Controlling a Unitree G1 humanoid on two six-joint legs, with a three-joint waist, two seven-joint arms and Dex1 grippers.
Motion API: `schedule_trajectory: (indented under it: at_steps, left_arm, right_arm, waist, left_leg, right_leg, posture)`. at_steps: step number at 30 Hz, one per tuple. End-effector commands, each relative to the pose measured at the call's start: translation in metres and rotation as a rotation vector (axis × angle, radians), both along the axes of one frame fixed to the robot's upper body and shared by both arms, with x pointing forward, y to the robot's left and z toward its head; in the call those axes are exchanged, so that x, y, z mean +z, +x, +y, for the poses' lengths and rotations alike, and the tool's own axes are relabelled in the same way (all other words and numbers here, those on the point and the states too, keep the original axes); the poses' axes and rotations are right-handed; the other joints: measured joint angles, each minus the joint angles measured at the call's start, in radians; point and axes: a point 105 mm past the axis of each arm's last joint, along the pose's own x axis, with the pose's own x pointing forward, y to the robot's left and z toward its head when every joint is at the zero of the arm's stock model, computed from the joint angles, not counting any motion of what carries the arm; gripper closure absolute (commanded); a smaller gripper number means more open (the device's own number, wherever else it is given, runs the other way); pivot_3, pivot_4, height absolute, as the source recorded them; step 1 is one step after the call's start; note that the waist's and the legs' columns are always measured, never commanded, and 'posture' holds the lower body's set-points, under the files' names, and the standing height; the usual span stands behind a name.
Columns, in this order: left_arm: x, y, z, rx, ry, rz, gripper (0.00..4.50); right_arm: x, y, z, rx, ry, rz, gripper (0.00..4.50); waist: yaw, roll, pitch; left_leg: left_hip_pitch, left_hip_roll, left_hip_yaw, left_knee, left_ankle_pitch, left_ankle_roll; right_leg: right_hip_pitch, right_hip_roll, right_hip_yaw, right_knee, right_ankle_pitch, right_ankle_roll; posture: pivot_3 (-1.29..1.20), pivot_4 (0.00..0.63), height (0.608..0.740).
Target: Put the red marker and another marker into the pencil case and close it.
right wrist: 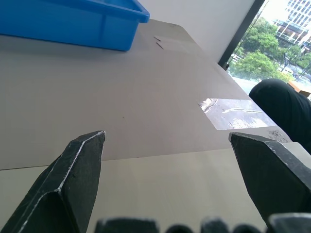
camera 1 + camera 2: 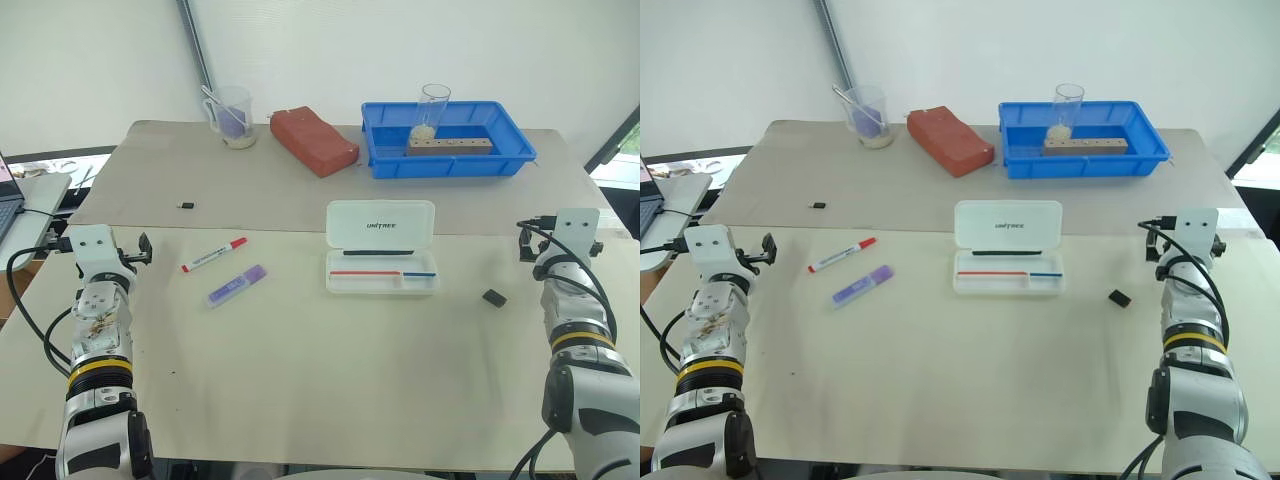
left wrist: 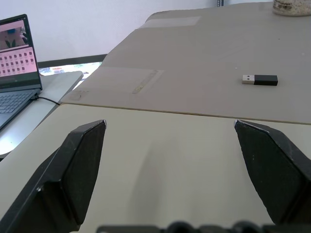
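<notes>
**Nothing picked up yet, and plenty of ways to fumble it**

Okay, I've got both arms out wide and nothing in them. My left gripper (image 3: 167, 141) has its fingers spread apart over bare table, and my right gripper (image 1: 167, 145) is spread just the same, empty, near the table's far right edge.

Ahead and inward of my left hand lies the red marker (image 2: 214, 255), and just nearer me the purple marker (image 2: 237, 285), both flat on the table (image 2: 300, 370) and slanted. Further inward, about midway between my hands, sits the pencil case (image 2: 381, 247), lid already up, tray facing me.

What worries me: both markers are round and lie flat, so fingers coming down off-centre could roll one away rather than pinch it. They lie near each other too, so I could nudge the purple one while reaching for the red. The case looks light; dropping a marker hard on its rim could shove it or tip the lid shut early. There's a small black piece (image 2: 494, 297) on the table inward of my right hand that I could knock while reaching across.
</notes>
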Motion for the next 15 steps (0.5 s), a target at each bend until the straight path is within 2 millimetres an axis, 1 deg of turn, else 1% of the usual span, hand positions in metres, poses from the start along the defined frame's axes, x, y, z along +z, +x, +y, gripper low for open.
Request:
schedule_trajectory:
  at_steps: [1,8,10,12,15]
  left_arm:
    - [0.021,0.0,0.005,0.007,0.022,-0.073,0.02]
    - [0.021,-0.011,0.012,0.018,0.021,-0.068,0.02]
    - [0.026,-0.013,0.012,-0.002,0.023,-0.074,0.02]
    - [0.035,-0.014,0.007,-0.054,0.038,-0.084,0.02]
    - [0.048,-0.013,-0.007,-0.169,0.055,-0.089,0.02]
  right_arm:
    - [0.015,-0.001,-0.006,-0.006,-0.024,-0.04,0.0]
    - [0.013,0.0,-0.002,0.011,-0.029,-0.03,0.0]
    - [0.012,0.0,-0.001,0.021,-0.035,-0.025,0.0]
    - [0.015,0.001,-0.001,0.031,-0.04,-0.027,0.0]
    - [0.026,0.002,0.001,0.069,-0.073,-0.036,0.0]
  waist:
    - [0.0,0.0,0.0]
    - [-0.001,0.0,0.0]
    - [-0.001,0.0,0.0]
    - [-0.001,0.0,0.0]
    - [0.0,0.0,0.0]
  left_leg:
    - [0.0,0.0,0.0,0.0,0.0,0.0]
    - [0.0,0.0,0.0,0.0,0.0,0.0]
    - [0.0,0.0,0.0,0.0,0.0,0.0]
    - [0.0,0.0,0.0,0.0,0.0,0.0]
    - [0.0,0.0,0.0,0.0,0.0,0.0]
  right_leg:
    - [0.0,0.0,0.0,0.0,0.0,0.0]
    - [0.0,0.0,0.0,0.0,0.0,0.0]
    - [0.0,0.0,0.0,0.0,0.0,0.0]
    - [0.0,0.0,0.0,0.0,0.0,0.0]
    - [0.0,0.0,0.0,0.0,0.0,0.0]
  posture:
    - [0.0,0.15,0.74]
    - [0.0,0.15,0.74]
    - [0.0,0.15,0.74]
    - [0.0,0.15,0.74]
    - [0.0,0.15,0.74]
